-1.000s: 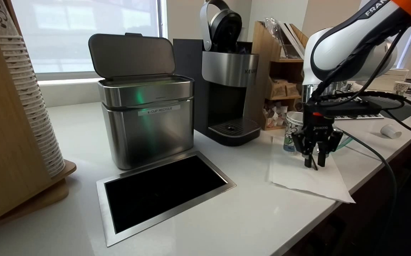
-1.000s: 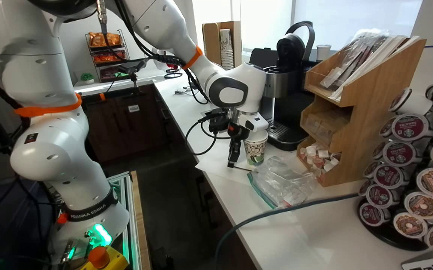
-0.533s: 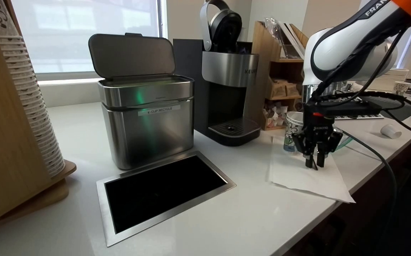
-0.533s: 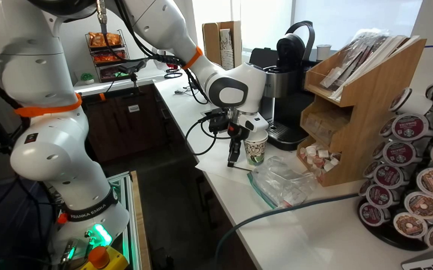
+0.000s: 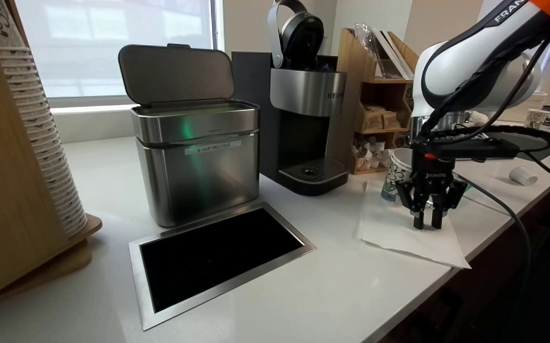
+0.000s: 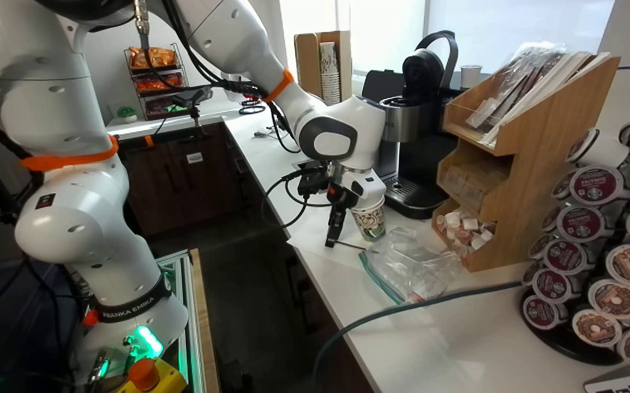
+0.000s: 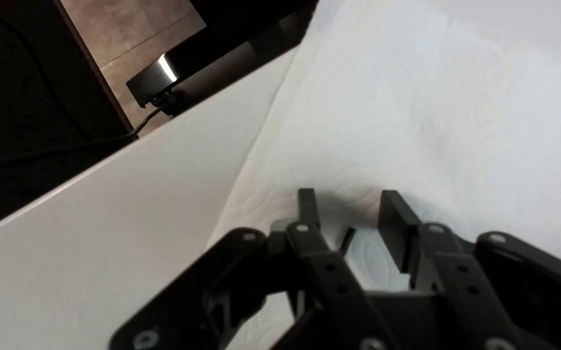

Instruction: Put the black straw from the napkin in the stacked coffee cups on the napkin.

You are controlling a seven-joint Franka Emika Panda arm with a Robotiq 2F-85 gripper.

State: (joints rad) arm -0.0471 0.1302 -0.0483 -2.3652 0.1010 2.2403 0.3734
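The black straw (image 6: pixel 352 245) lies low by the fingertips, one end at the gripper and the other near the plastic bag. In the wrist view the straw's end (image 7: pixel 348 239) shows between the jaws, with space on the right finger's side. My gripper (image 7: pixel 350 209) is open with a modest gap, low over the white napkin (image 7: pixel 382 97). The gripper shows in both exterior views (image 5: pixel 427 224) (image 6: pixel 330 243). The stacked coffee cups (image 6: pixel 370 221) stand right beside the gripper and lean slightly toward it; they also show in an exterior view (image 5: pixel 395 178). The napkin (image 5: pixel 408 247) reaches the counter edge.
A clear plastic bag (image 6: pixel 410 267) lies beside the cups. Behind stand a coffee machine (image 5: pixel 308 95) and a wooden organizer (image 6: pixel 544 174). A steel bin (image 5: pixel 198 171) and a framed counter opening (image 5: pixel 227 257) are farther along. A cable (image 6: pixel 402 309) crosses the counter.
My gripper has shifted away from the cups toward the counter's front edge, its gap unchanged. The cups now tilt toward the gripper. More of the straw shows beside the fingers in an exterior view.
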